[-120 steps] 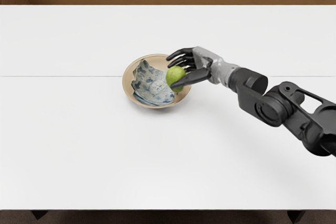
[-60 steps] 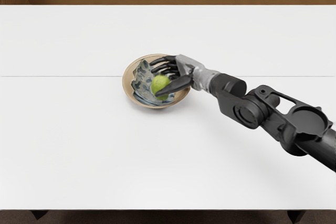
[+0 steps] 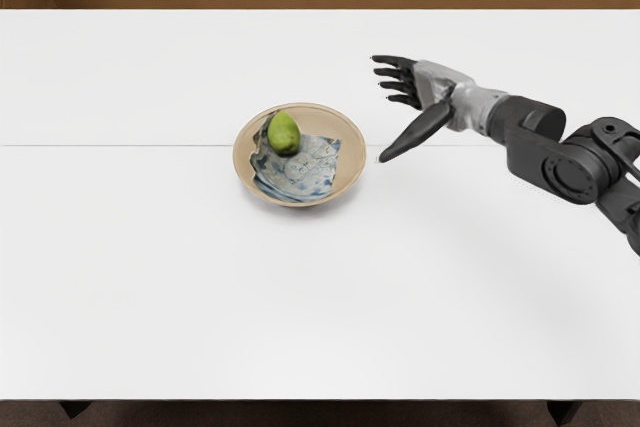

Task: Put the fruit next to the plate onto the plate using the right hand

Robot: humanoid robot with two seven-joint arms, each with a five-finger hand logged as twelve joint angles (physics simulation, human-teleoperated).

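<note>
Sitting: green fruit (image 3: 284, 133) lies on the plate (image 3: 243, 162), near its far-left rim, around the middle of the surface (image 3: 200, 297).
Grip: right robot hand (image 3: 418, 97) hangs off the plate's right edge, apart, fingers spread, empty.
Handling: likely light, firm, smooth, apt to roll; cup its broad middle.

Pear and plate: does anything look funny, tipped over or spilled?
Nothing stands out. The pear sits inside the plate, toward its back left, with nothing spilled on the table. The right hand is open, off to the plate's right, touching nothing.
</note>
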